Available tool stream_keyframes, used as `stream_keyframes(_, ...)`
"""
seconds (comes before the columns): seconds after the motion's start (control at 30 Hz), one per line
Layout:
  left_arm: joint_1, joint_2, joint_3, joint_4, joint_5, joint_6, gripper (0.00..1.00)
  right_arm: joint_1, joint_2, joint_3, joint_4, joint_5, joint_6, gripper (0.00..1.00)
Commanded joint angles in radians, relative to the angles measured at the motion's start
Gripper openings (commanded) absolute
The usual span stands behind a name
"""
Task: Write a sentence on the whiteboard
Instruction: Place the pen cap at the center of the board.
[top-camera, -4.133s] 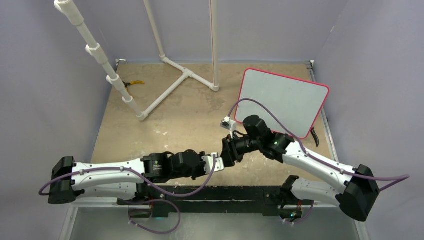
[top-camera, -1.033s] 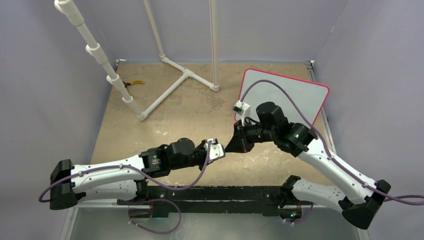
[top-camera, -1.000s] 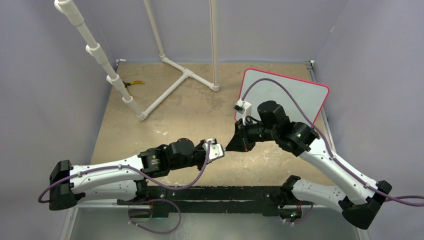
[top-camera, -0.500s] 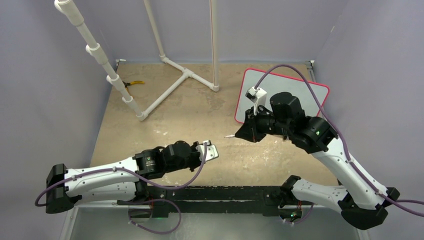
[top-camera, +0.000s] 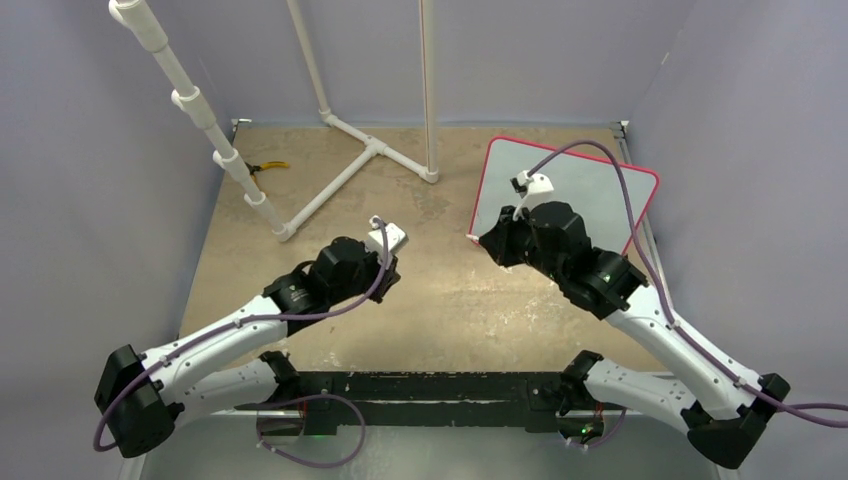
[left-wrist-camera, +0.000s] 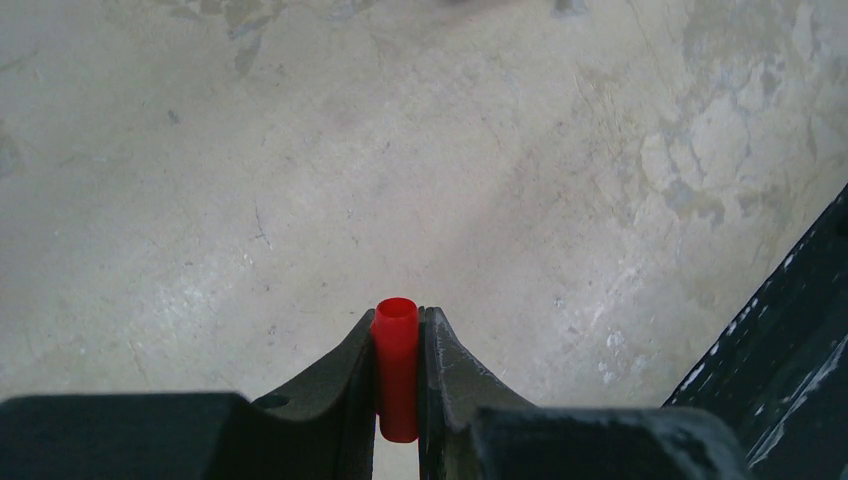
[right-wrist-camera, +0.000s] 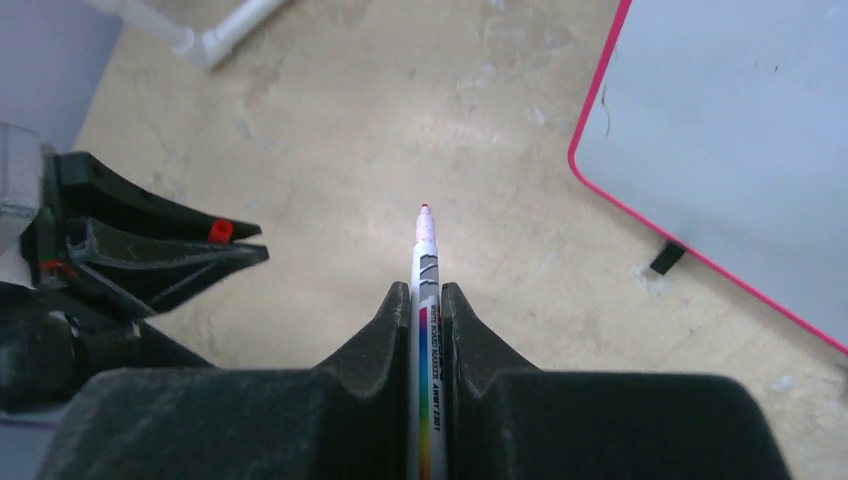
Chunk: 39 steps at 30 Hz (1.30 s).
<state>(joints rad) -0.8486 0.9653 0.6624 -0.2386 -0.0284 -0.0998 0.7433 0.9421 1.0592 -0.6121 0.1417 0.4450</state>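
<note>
- The arms have come apart. A moment ago they were nose to nose at mid-table. Now my left gripper (left-wrist-camera: 398, 318) has swung away to the left, and my right gripper (right-wrist-camera: 427, 292) has moved up to the near left corner of the whiteboard (top-camera: 585, 190).
- I read that as the uncapping being done. The left jaws pinch the red cap (left-wrist-camera: 397, 365), and the right jaws are clamped on the marker (right-wrist-camera: 424, 262), whose red tip is bare.
- The whiteboard lies at the far right of the table (top-camera: 450, 310), skewed to the table's edges. Its surface looks blank, so no sentence is on it yet and all the writing is still ahead.
- The top view gives me the layout, but I cannot make out the cap or either grip there. The marker tip is only a speck just off the board's corner.
- Only the left wrist view shows the cap held lengthwise between the fingers, with what looks like its open end pointing outward.
- Only the right wrist view shows the tip over bare table, short of the pink frame. It also shows the left gripper with the cap off to the left.
</note>
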Motion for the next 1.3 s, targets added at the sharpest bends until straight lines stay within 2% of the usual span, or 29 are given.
stream_keyframes(0.0, 0.050, 0.011, -0.010, 0.101, -0.015, -0.251, 0.00, -0.002, -0.078, -0.064, 0.375, 0.145, 0.078, 0.00)
stream_keyframes(0.13, 0.066, 0.004, -0.083, 0.136, -0.098, -0.361, 0.00, -0.002, -0.127, -0.141, 0.517, 0.119, 0.086, 0.00)
stream_keyframes(0.27, 0.082, 0.027, -0.109, 0.112, -0.141, -0.415, 0.00, -0.002, -0.140, -0.179, 0.521, 0.134, 0.062, 0.00)
stream_keyframes(0.6, 0.096, 0.267, -0.099, 0.170, -0.045, -0.423, 0.00, -0.002, -0.244, -0.275, 0.530, 0.156, 0.051, 0.00)
stream_keyframes(0.83, 0.100, 0.364, -0.110, 0.200, -0.065, -0.449, 0.02, -0.002, -0.272, -0.297, 0.512, 0.204, 0.018, 0.00)
stream_keyframes(0.9, 0.099, 0.373, -0.109, 0.200, -0.073, -0.460, 0.12, -0.002, -0.258, -0.283, 0.506, 0.213, 0.002, 0.00)
stream_keyframes(1.13, 0.100, 0.332, -0.075, 0.164, -0.109, -0.444, 0.63, -0.002, -0.233, -0.284, 0.534, 0.232, -0.033, 0.00)
stream_keyframes(1.2, 0.104, 0.328, -0.025, 0.113, -0.107, -0.421, 0.85, -0.002, -0.234, -0.285, 0.535, 0.249, -0.040, 0.00)
stream_keyframes(1.27, 0.110, 0.325, 0.052, 0.054, -0.088, -0.386, 0.93, -0.002, -0.238, -0.291, 0.536, 0.278, -0.040, 0.00)
